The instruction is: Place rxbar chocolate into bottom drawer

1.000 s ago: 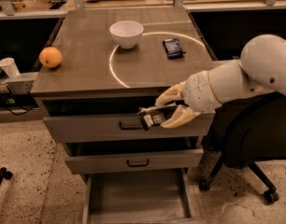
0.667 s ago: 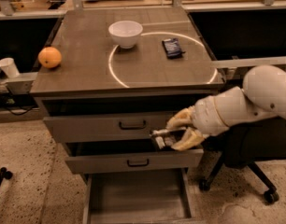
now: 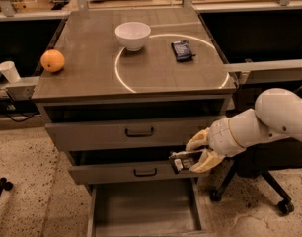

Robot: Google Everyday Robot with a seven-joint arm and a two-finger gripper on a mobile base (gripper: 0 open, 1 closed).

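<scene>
**One bar clamped in two fingers, over one open drawer**

Below the fingers and to their left lies the bottom drawer (image 3: pixel 141 209). It is the only one of the three drawers pulled far out, a wide, shallow tray with a plain matte grey floor and thin straight walls. Speckled stone flooring (image 3: pixel 27 181) surrounds it.

The gripper (image 3: pixel 196 153) hangs at the cabinet's right edge, level with the middle drawer (image 3: pixel 106 173). Its two rounded cream fingers (image 3: pixel 199 139) are clamped on the one rxbar chocolate (image 3: pixel 182 161), a slim oblong in a glossy dark wrapper with a pale end. The bar juts left from between the fingers, in the air over the bottom drawer's right side. Behind the fingers a smooth white arm (image 3: pixel 274 115) of bulbous segments runs off to the right. Right of the fingers and lower stands one black chair base (image 3: pixel 269 189) on castors.

Left of the fingers, the middle drawer sits slightly out. The top drawer (image 3: pixel 92 135) is above it, also slightly out. Each is a flat grey-brown front with one black bar handle, two handles in all.

Farther off, above the fingers, is the grey-brown cabinet top (image 3: pixel 87 83), marked with one thin white ring (image 3: pixel 117 70). Three things rest on it:
- One round white bowl (image 3: pixel 133 35) sits on the ring's upper-left arc.
- One squarish dark blue packet (image 3: pixel 182 50) lies just inside the ring, straight up from the fingers.
- One orange (image 3: pixel 53 61) sits far to their left.

Beyond the cabinet's left edge stands one white cup (image 3: pixel 9 71).
</scene>
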